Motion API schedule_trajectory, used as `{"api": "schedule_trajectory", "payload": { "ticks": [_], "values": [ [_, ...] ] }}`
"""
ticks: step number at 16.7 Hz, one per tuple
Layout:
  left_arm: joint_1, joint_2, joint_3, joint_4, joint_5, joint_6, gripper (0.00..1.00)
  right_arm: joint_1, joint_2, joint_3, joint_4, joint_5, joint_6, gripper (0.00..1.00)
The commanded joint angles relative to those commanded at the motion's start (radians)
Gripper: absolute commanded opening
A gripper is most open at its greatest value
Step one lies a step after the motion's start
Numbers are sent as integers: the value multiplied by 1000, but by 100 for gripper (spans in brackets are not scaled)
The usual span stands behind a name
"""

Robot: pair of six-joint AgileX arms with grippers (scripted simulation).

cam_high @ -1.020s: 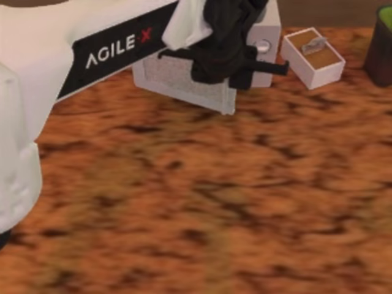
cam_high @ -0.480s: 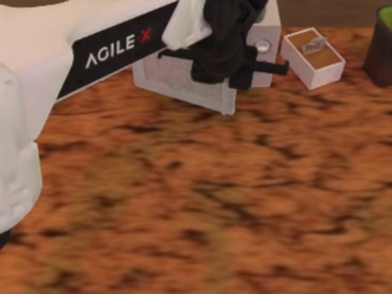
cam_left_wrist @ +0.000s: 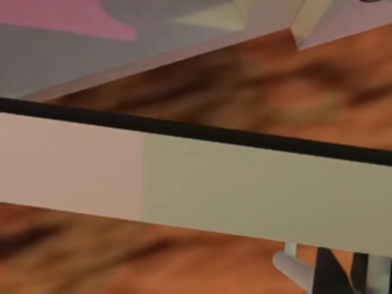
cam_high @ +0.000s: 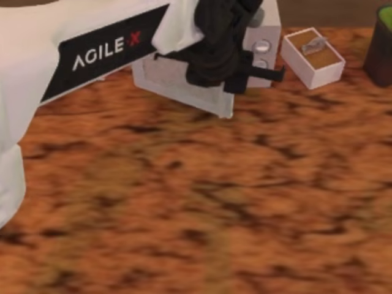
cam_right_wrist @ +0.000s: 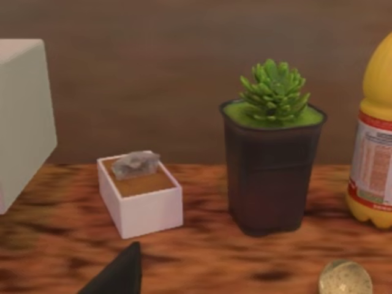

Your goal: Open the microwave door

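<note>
At the table's far edge my left gripper (cam_high: pixel 236 76) sits at the ajar microwave door (cam_high: pixel 184 86); grip state unclear.

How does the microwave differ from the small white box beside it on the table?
The microwave is much the larger; the small white box is low and squat. The microwave has round silver knobs and a door swung partly outward; the box is open-topped with a brown inside holding a small grey object. The microwave sits square to the table edge, the box skewed. Both are boxy and whitish.
</note>
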Motion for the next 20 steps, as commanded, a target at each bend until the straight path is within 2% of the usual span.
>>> {"api": "schedule_trajectory", "payload": {
  "ticks": [4, 20],
  "values": [
    [12, -44, -74, 33, 26, 51, 0, 0, 0, 0, 0, 0, 0, 100],
    [12, -44, -75, 33, 26, 52, 0, 0, 0, 0, 0, 0, 0, 100]
  ]
}}
